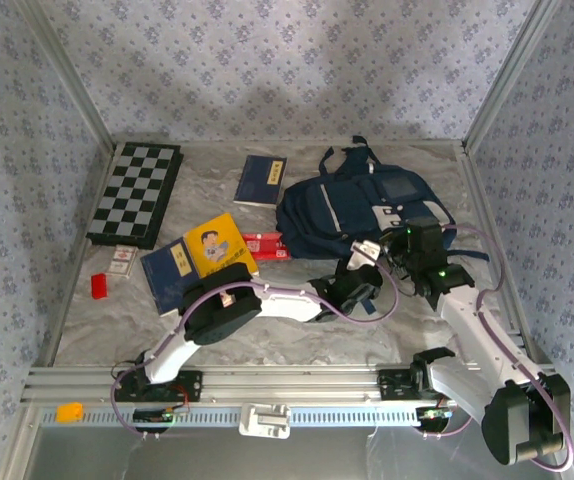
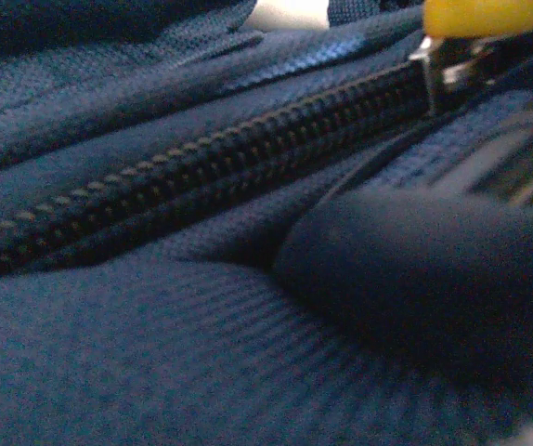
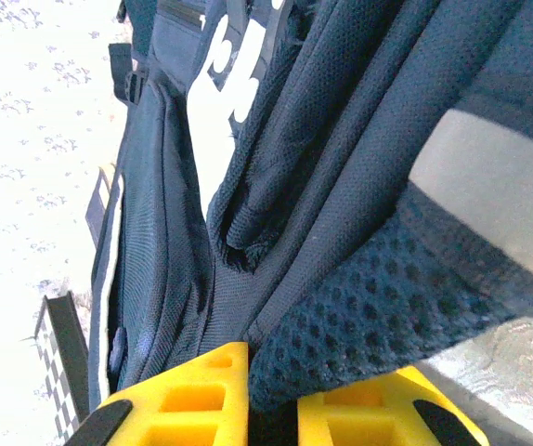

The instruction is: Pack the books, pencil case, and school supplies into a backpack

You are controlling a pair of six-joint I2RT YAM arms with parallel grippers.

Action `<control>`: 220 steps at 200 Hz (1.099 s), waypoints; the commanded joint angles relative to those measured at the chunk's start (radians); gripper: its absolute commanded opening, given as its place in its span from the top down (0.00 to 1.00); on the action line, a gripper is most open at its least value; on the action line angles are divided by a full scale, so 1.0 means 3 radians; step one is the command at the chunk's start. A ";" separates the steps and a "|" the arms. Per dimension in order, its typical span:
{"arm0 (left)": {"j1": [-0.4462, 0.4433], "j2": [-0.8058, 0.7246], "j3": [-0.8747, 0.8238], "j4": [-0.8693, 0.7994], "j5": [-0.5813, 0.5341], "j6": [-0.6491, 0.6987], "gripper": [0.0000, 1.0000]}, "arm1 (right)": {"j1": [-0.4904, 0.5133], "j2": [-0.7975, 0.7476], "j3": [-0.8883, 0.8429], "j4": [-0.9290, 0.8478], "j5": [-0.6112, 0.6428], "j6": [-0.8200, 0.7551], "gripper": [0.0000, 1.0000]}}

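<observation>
The navy backpack (image 1: 367,210) lies at the back right of the table. My right gripper (image 3: 271,372) is shut on a padded mesh edge of the backpack (image 3: 378,307); from above it (image 1: 399,250) sits at the bag's near edge. My left gripper (image 1: 352,283) presses against the bag's near side, with its jaws hidden by the fabric (image 2: 155,353). A closed zipper (image 2: 201,177) runs across the left wrist view. One navy book (image 1: 262,180) lies at the back. The yellow book (image 1: 219,248) overlaps another navy book (image 1: 170,275). The red pencil case (image 1: 265,246) lies beside them. The small pink gadget (image 1: 120,256) lies at the left.
A checkered board (image 1: 137,192) lies at the back left. A tiny red block (image 1: 99,286) sits near the left edge. Patterned walls enclose the table on three sides. A metal rail (image 1: 287,385) runs along the near edge.
</observation>
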 commanded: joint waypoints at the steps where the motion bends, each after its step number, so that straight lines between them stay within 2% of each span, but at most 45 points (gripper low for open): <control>1: 0.0045 -0.0024 0.0221 0.0424 0.0077 0.0285 0.71 | 0.0061 -0.0027 0.0097 0.0049 -0.0172 -0.0011 1.00; 34: 0.0062 -0.0095 0.0123 0.0497 0.0212 0.0351 0.88 | 0.0029 -0.0003 0.0118 0.0036 -0.0157 -0.0057 1.00; 65: 0.0066 -0.0263 -0.0077 0.0594 0.0329 0.0348 1.00 | -0.0016 0.0044 0.0141 0.0035 -0.0189 -0.0113 1.00; 142: 0.0135 -0.0678 -0.0644 0.0669 0.0944 0.0327 1.00 | -0.0041 0.0073 0.0264 -0.0014 -0.0207 -0.0114 1.00; 174: 0.0164 -0.0697 -0.0698 0.0639 0.1184 0.0353 0.98 | -0.0021 0.0076 0.0282 0.0017 -0.0258 -0.0045 1.00; 192: 0.0164 -0.0675 -0.0695 0.0621 0.1100 0.0314 0.99 | -0.0020 0.0068 0.0306 -0.0003 -0.0262 -0.0037 1.00; 199: 0.0168 -0.0657 -0.0650 0.0532 0.1055 0.0278 0.96 | -0.0016 0.0064 0.0319 -0.0015 -0.0261 -0.0030 1.00; 220: 0.0160 -0.0573 -0.0606 0.0599 0.1087 0.0207 0.77 | 0.0014 0.0040 0.0312 -0.0006 -0.0248 0.0011 1.00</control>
